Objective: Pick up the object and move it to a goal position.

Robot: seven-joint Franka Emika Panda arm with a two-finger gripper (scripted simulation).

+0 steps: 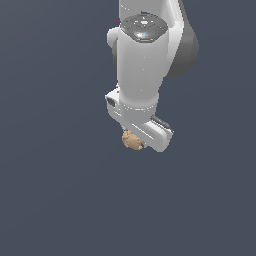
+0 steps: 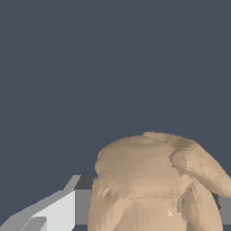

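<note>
Item 1, exterior view's left: nothing is showing there but the plain dark slate-blue ground (image 1: 50, 200). No container, tray or bin is appearing in either view, so you have nothing to record as held inside anything. No goal marker is showing either.

Item 2, centre: the object (image 1: 132, 140), a small tan lumpy ball, is sitting directly under the white hand of the arm (image 1: 142, 70), peeking out toward the exterior view's left of the gripper (image 1: 141, 141). It is roundish, so you are getting no clear long axis to line up on. In the wrist view the object (image 2: 155, 185) is filling the near field, creased and bumpy, pressed close against the camera's foreground.

Item 3, tool state: one pale finger (image 2: 58, 210) is showing beside the ball in the wrist view, apparently right against it; the opposite finger is partly showing at the right edge, beside the ball. You are probably looking at jaws closed on the ball, but the pictures are not settling whether they are clamping it or merely straddling it, so enter it as undetermined.

Item 4, exterior view's right: the grey elbow bulk of the arm is overhanging, nothing beneath it.

Judgement: the coming move is turning on the ball lying between the fingers, immediately below the hand. With a sound grip, a carry toward the goal is following.
</note>
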